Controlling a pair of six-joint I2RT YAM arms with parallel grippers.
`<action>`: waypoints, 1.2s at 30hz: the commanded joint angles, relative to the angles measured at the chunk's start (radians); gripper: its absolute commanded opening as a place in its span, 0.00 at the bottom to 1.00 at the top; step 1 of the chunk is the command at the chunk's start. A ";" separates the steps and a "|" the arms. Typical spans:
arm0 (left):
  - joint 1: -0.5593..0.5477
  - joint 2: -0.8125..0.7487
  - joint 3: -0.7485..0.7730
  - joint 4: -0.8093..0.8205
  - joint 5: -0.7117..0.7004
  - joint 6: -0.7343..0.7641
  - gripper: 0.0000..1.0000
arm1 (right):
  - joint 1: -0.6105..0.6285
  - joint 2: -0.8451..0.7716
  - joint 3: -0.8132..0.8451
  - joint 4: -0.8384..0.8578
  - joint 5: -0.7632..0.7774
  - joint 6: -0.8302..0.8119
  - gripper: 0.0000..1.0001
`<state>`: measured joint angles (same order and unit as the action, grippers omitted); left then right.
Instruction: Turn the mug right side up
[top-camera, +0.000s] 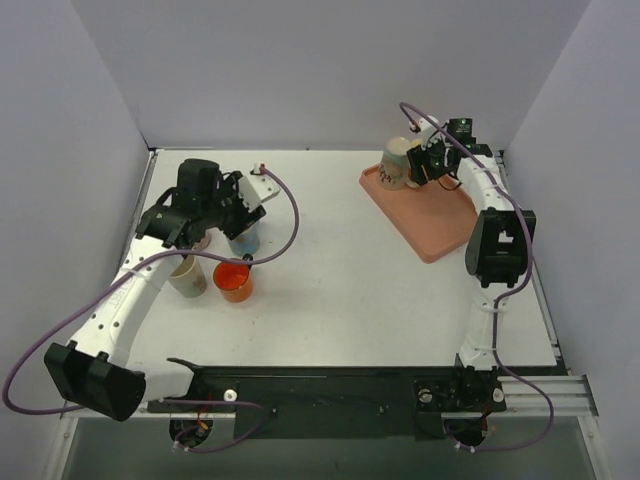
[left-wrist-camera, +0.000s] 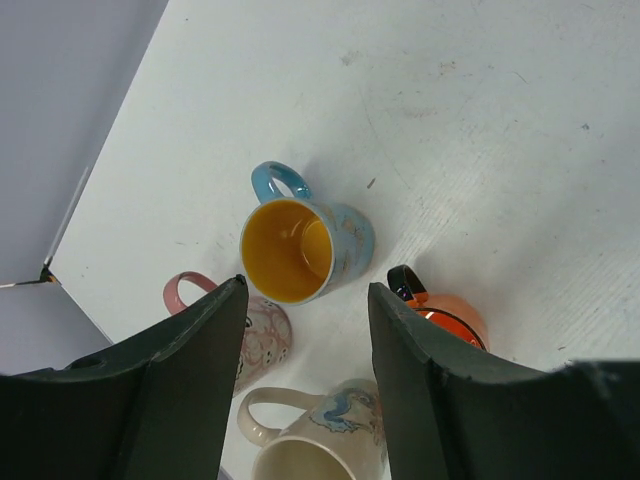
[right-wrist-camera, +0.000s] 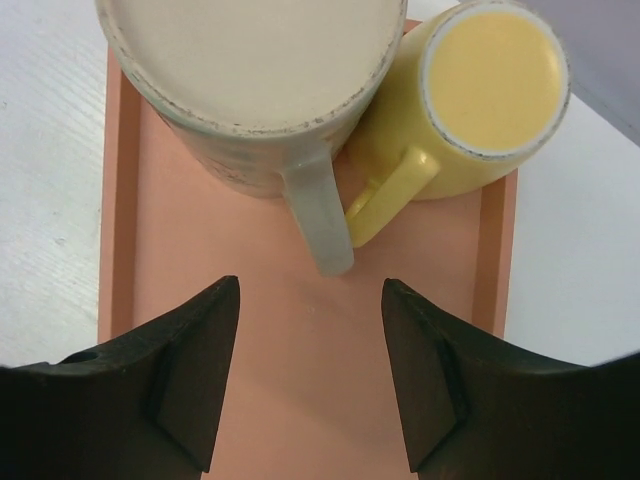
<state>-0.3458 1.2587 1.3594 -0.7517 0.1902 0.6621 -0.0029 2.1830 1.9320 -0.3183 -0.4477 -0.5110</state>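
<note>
On the salmon tray (right-wrist-camera: 250, 350), a large beige mug (right-wrist-camera: 250, 80) stands upside down, its flat base up and its handle (right-wrist-camera: 318, 215) pointing toward my right gripper (right-wrist-camera: 310, 285). A yellow mug (right-wrist-camera: 490, 90) stands upside down beside it, touching it. The right gripper is open and empty, just short of the beige handle. In the top view it (top-camera: 425, 160) hovers over the tray (top-camera: 430, 235) next to the beige mug (top-camera: 397, 163). My left gripper (left-wrist-camera: 307, 290) is open and empty above a cluster of mugs.
Under the left gripper (top-camera: 228, 220) stand an upright blue mug with a yellow inside (left-wrist-camera: 295, 245), an orange mug (left-wrist-camera: 450, 315), a cream mug with a blue design (left-wrist-camera: 320, 440) and a pink patterned mug (left-wrist-camera: 255, 335), partly hidden by a finger. The table's left edge and wall are close.
</note>
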 joint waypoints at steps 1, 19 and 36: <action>-0.004 0.025 -0.028 0.121 -0.032 -0.001 0.61 | 0.017 0.035 0.091 -0.008 0.013 -0.078 0.54; -0.004 0.033 -0.068 0.245 -0.083 0.065 0.61 | 0.107 0.139 0.142 -0.125 0.125 -0.198 0.32; -0.047 0.011 -0.071 0.241 -0.097 0.076 0.61 | 0.109 0.166 0.171 -0.071 0.144 -0.129 0.00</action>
<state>-0.3725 1.2976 1.2926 -0.5632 0.1040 0.7223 0.0982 2.3711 2.0827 -0.3897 -0.2756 -0.6579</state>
